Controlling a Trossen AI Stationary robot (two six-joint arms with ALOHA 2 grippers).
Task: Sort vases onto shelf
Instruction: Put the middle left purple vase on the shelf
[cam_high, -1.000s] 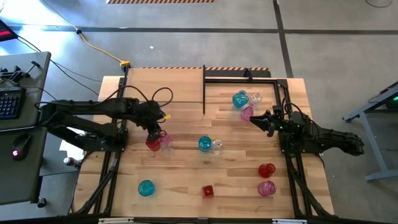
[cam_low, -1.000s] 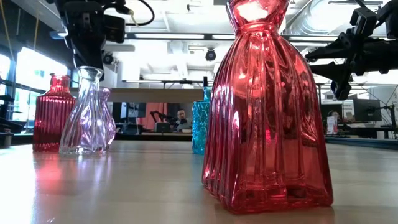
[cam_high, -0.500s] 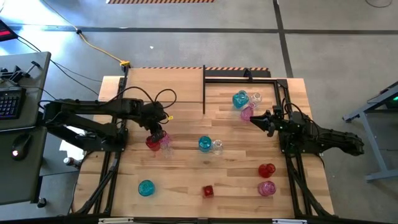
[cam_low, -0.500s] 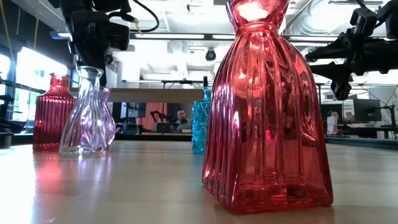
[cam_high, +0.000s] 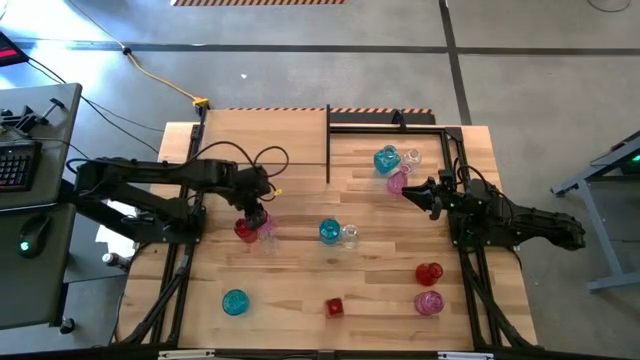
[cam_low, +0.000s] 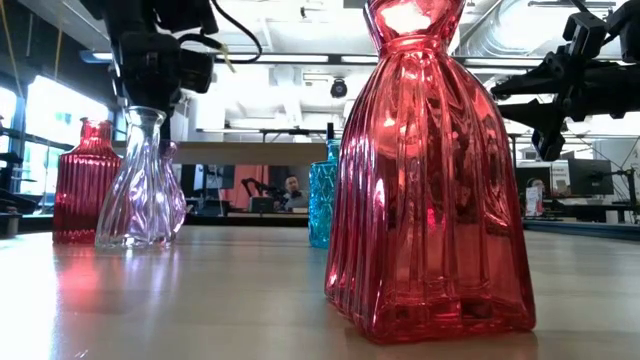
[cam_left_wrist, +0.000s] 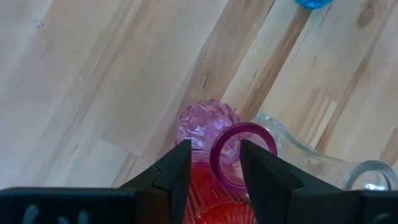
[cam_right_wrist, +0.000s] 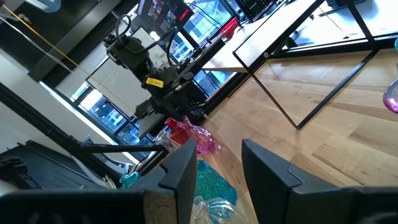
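A: Fingers (cam_left_wrist: 177, 171) on your left gripper (cam_left_wrist: 211, 171) stand a little apart, either side of the pink vase (cam_left_wrist: 233, 155)'s rim. No contact visible, nothing held.

B: Where does that vase sit?

A: Upright on the tabletop (cam_high: 290, 290), touching a red vase (cam_high: 245, 229), left of centre. The shelf (cam_high: 395, 125) is at the back left.

B: And your right gripper (cam_high: 408, 192)?

A: Raised just beside the teal vase (cam_high: 386, 160), clear vase (cam_high: 410, 157) and another pink vase (cam_high: 397, 182). Fingers slightly parted, empty
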